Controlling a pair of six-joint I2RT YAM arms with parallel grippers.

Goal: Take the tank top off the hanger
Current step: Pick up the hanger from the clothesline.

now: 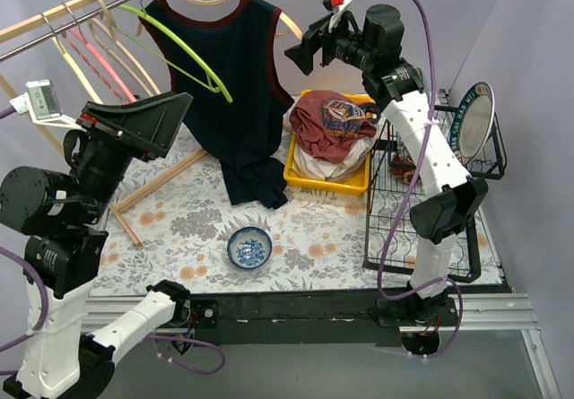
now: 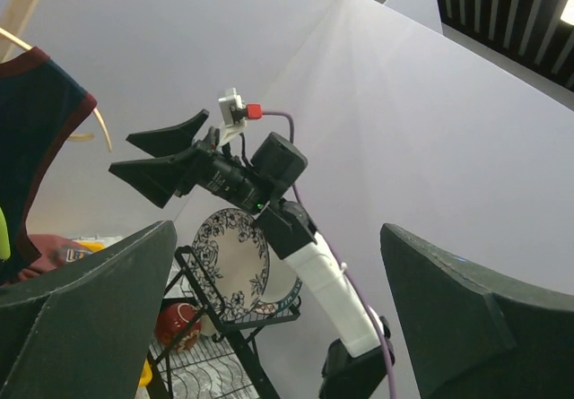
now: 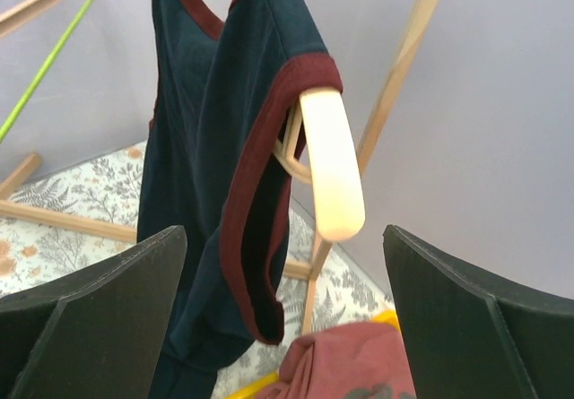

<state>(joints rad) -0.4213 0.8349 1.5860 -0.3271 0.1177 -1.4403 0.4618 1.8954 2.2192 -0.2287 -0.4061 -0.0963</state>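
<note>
While tank top hangs on wooden hanger, left fingers, right fingers gape empty; green hanger beside.

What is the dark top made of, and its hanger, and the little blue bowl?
The tank top looks like soft cloth, matte navy with maroon trim: it droops in folds. Its hanger seems pale, smooth wood, rounded at the end, though plastic is possible. The bowl looks like glazed ceramic, with a blue pattern.
</note>
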